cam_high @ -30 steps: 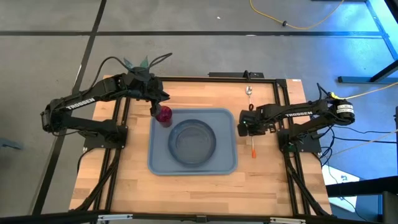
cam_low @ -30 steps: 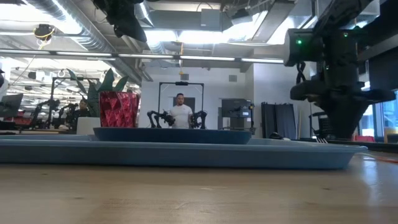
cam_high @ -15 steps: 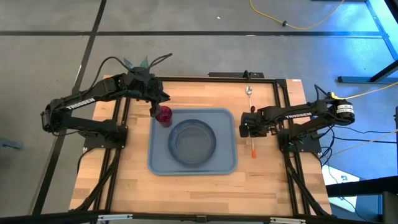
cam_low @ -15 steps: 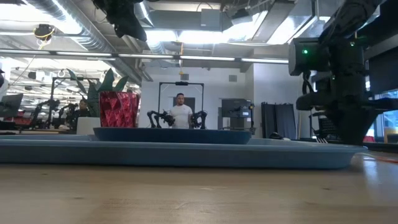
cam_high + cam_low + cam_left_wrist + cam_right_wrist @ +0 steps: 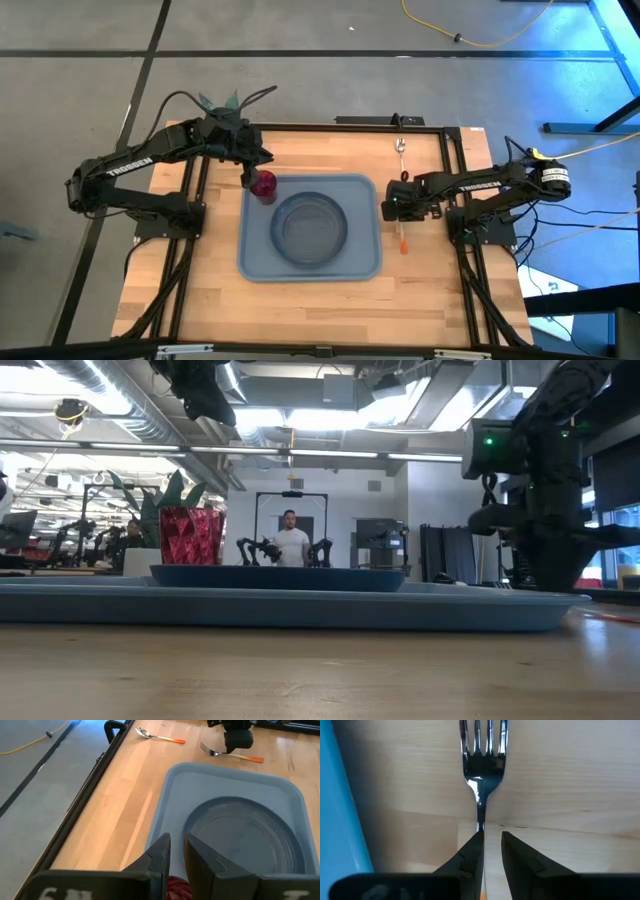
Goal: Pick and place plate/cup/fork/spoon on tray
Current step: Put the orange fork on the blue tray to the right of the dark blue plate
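The tray [image 5: 365,262] lies mid-table with the plate [image 5: 310,225] in it and the red cup [image 5: 263,185] upright in its far left corner. My left gripper [image 5: 250,172] hangs above the cup, slightly open and empty, with the cup's rim well below it [image 5: 176,887]. The fork [image 5: 481,767] lies flat on the wood right of the tray, its orange handle [image 5: 401,240] pointing to the near edge. My right gripper [image 5: 491,845] points down over the fork's neck, fingers a little apart. The spoon [image 5: 400,148] lies at the far edge. My right gripper comes from above, pointing down, fingers set along the fork. One fingertip [image 5: 476,847] covers the fork's neck [image 5: 480,822] just behind the tines and hides the place of contact. The other finger stands beside it over bare wood. The fork lies flat on the table.
A potted plant [image 5: 225,100] stands beyond the table's far left corner, behind the left arm. Black frame rails [image 5: 455,150] run along the table's sides. Bare wood [image 5: 300,310] lies between the tray and the near edge. A person [image 5: 291,540] stands far off in the room.
My right gripper has sunk a little over the fork and then shifted slightly toward the tray. The fork's orange handle end has slid a little toward the tray along the table.
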